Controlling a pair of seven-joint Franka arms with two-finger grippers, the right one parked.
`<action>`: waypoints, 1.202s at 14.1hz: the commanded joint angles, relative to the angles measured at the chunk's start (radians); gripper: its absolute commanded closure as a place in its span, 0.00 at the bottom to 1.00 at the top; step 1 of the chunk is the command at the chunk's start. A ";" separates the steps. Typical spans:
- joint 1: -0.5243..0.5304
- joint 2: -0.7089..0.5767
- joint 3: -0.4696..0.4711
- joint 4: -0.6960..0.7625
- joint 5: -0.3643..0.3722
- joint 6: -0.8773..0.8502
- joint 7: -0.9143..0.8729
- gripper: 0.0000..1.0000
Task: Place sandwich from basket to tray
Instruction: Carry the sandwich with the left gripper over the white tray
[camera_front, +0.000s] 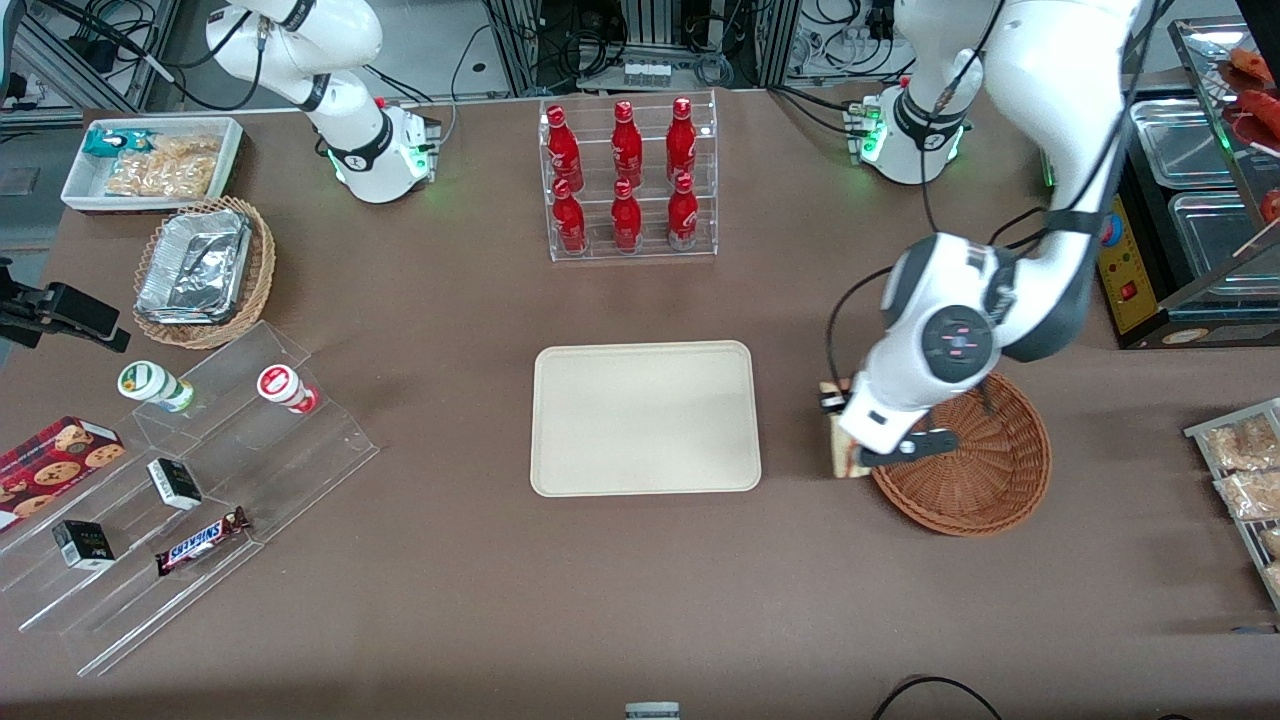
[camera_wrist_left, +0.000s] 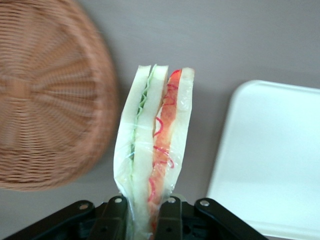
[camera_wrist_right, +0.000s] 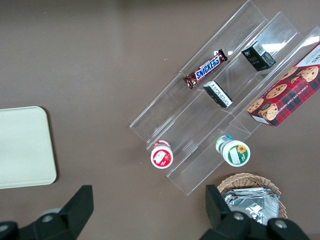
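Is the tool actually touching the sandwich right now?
Touching. In the left wrist view the tool is closed on the sandwich, its fingers pressed against the wrapped bread on both sides, between basket and tray.

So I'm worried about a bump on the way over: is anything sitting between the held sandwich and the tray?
Nothing visible. The claw holds the sandwich between the basket and the tray, with only bare table in the gap.

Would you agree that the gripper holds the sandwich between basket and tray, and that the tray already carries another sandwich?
Not quite: the tray is bare in the front view. The gripper does hold the sandwich between the basket and the tray.
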 joint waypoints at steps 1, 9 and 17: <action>-0.100 0.117 0.011 0.148 0.000 -0.026 -0.087 0.99; -0.365 0.403 0.016 0.490 0.014 -0.020 -0.356 0.99; -0.424 0.474 0.017 0.551 0.016 -0.025 -0.364 1.00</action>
